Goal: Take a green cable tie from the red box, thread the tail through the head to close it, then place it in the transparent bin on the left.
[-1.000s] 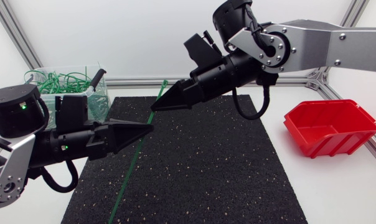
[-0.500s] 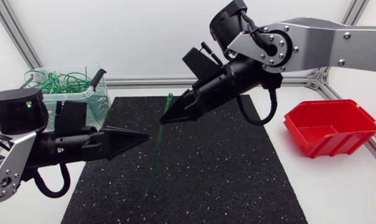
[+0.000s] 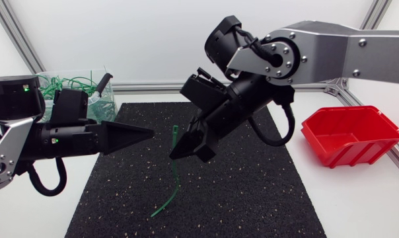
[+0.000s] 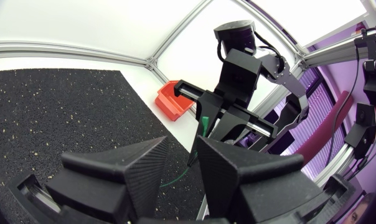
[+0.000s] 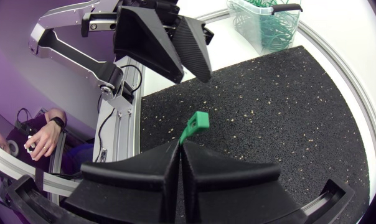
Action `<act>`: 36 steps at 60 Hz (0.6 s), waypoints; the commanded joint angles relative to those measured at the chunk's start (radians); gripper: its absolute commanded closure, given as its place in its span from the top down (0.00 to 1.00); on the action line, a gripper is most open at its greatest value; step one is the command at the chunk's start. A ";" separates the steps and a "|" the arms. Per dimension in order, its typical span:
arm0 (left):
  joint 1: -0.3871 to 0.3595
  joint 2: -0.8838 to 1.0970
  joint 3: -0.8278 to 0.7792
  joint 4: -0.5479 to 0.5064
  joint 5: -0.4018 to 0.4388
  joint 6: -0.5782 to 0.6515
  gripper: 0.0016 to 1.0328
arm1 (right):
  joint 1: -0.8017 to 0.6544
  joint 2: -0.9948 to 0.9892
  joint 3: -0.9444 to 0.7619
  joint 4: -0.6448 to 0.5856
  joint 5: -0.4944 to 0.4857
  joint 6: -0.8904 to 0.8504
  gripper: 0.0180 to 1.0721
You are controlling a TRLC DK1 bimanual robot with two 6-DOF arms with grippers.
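My right gripper (image 3: 174, 156) hangs over the middle of the black mat (image 3: 252, 192), shut on a green cable tie (image 3: 174, 173) just below its head (image 5: 197, 121). The tie hangs down, and its tail bends where it meets the mat. My left gripper (image 3: 150, 132) points at it from the left, a short way off, open with nothing between its fingers (image 4: 144, 163). In the left wrist view the tie (image 4: 203, 126) shows ahead of the gap. The transparent bin (image 3: 106, 106) at the back left holds several green ties. The red box (image 3: 351, 135) stands at the right.
The black mat covers the middle of the white table. Aluminium frame rails (image 3: 146, 86) run along the table's back and corners. The bin (image 5: 263, 25) stands just behind my left arm.
My left gripper has opened and let go of the tie. My right gripper has swung down with the tie, whose tail now curls on the mat.
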 commanded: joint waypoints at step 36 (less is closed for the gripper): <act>-0.101 -0.001 0.000 0.024 0.017 0.057 0.36 | 0.038 0.072 0.062 -0.057 -0.024 -0.048 0.06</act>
